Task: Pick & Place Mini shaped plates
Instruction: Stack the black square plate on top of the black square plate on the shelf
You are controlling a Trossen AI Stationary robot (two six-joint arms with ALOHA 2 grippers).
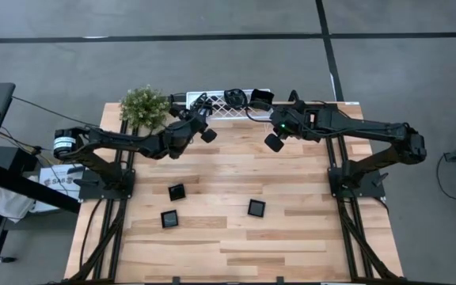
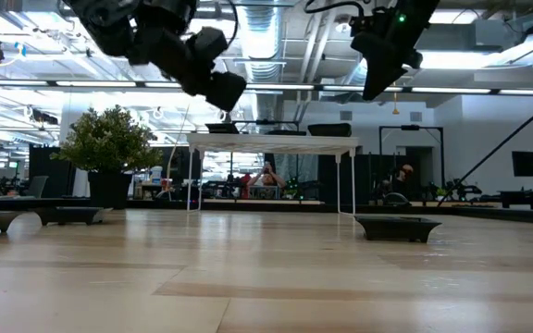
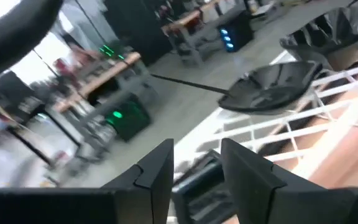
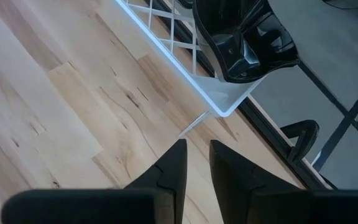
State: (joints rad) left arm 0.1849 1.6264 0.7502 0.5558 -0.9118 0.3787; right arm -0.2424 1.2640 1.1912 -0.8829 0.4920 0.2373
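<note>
Three glossy black square plates [image 1: 176, 191] lie on my pale wood table [image 1: 307, 237]; others sit on the white lattice rack [image 1: 224, 109]. Left gripper [image 1: 203, 127] hangs by it, fingers slightly parted, empty. Right gripper [image 1: 276, 134] nearby, narrowly gapped, empty.

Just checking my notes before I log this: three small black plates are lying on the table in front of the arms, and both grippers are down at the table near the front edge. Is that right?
Not quite. The three plates are right, but the grippers are not at the front edge. In the high view the left gripper and right gripper are both at the back of the table, by the white rack.
</note>
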